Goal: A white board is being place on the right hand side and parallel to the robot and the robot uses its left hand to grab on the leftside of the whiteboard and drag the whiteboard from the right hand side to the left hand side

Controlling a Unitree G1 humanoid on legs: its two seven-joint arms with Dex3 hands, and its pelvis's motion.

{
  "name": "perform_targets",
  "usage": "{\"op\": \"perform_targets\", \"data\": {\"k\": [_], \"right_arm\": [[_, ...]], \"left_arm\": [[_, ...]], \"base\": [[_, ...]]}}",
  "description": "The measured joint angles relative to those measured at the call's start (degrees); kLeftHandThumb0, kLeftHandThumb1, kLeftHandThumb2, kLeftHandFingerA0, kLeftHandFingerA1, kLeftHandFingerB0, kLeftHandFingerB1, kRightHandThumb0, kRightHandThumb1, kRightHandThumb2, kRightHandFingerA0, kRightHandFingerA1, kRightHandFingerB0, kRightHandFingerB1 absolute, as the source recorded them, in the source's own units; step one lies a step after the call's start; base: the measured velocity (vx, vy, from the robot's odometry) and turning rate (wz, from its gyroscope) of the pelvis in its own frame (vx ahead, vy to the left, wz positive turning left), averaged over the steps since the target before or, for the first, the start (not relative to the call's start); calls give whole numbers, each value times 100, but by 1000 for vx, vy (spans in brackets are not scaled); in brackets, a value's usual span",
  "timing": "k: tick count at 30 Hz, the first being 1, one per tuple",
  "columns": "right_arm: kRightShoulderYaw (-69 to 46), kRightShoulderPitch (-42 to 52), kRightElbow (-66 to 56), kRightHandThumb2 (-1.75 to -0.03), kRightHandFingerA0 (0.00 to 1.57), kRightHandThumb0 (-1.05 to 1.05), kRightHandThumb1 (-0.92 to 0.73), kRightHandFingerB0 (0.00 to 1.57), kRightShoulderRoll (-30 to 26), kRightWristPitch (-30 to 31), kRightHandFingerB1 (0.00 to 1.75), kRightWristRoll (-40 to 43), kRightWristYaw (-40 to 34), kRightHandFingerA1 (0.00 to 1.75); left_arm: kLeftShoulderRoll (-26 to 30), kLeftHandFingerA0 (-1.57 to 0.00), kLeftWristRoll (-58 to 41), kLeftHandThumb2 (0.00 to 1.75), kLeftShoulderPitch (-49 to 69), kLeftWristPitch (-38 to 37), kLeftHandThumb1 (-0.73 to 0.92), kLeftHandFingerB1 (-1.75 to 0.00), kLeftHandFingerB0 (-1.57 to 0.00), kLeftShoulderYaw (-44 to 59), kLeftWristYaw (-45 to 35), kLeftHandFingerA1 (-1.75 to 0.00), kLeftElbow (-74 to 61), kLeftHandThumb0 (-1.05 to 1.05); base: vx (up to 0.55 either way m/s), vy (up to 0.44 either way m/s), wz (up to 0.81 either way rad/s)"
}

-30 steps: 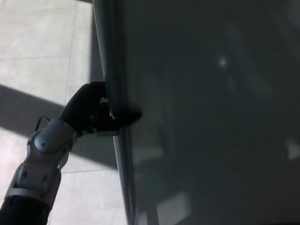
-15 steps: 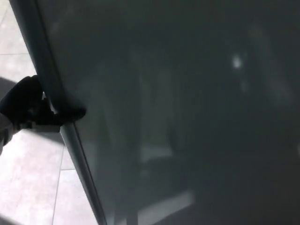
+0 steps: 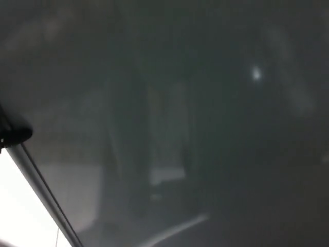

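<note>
With only the left hand fingertips grasping the whiteboard frame at far left, they could slip off.

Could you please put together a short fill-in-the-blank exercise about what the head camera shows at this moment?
1. The whiteboard fills nearly the whole ____.
2. The fingertips of the left hand wrap over the board's ____ edge.
3. The bright floor shows only in the lower ____ corner.

Missing words: picture; left; left
</note>
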Motion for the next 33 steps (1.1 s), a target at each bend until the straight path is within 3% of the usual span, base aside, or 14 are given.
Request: {"op": "perform_targets", "data": {"k": [9, 11, 24, 33], "right_arm": [[19, 14, 6, -66, 73, -57, -89, 32, 7, 42, 79, -9, -11, 86], [34, 17, 12, -66, 75, -56, -89, 32, 7, 50, 78, -13, -17, 89], [79, 39, 15, -66, 72, -58, -89, 33, 13, 83, 82, -15, -20, 88], [90, 67, 16, -66, 70, -57, -90, 32, 29, 83, 81, -13, -12, 88]], "left_arm": [[546, -88, -99, 64, 60, -309, 81, -53, -78, 386, -284, -61, 878, -1], [651, -81, -100, 64, 76, -402, 84, -53, -73, 441, -301, -62, 1030, 1], [1216, -69, -93, 64, 345, -866, 85, -51, -67, 556, -269, -64, 1487, -1], [1402, -75, -93, 64, 341, -892, 84, -56, -70, 556, -373, -68, 1678, 11]], "base": [[0, 0, 0], [0, 0, 0], [0, 0, 0], [0, 0, 0]]}}
